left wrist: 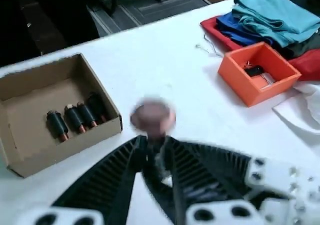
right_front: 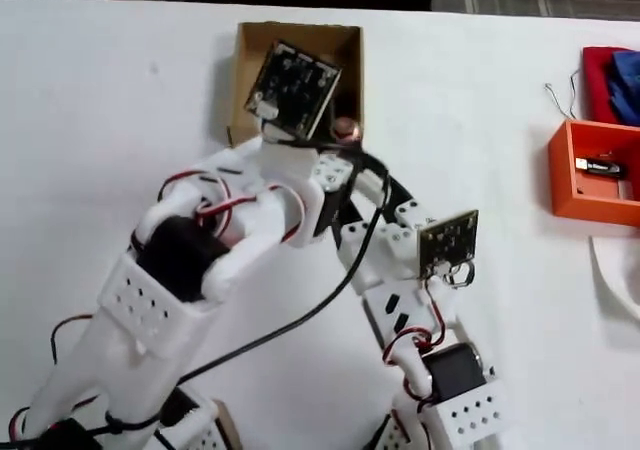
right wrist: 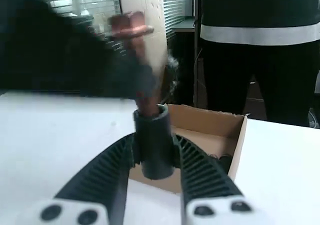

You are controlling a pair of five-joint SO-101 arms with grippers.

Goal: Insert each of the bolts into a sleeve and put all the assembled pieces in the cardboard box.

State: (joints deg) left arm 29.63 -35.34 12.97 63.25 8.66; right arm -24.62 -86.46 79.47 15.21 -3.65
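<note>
While right gripper clamps the sleeve upright just beside the cardboard box, bore up, left gripper pinches the bolt by its shank, head up, tip entering the sleeve. Assembled pcs lie inside the box.

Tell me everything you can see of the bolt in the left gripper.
The bolt is copper-coloured, metal by its look, with a wide flanged head on top and a shank. It stands near upright, leaning a little, pinched at the shank by the left gripper, its lower end in the dark sleeve's mouth, held in the right gripper.
</note>
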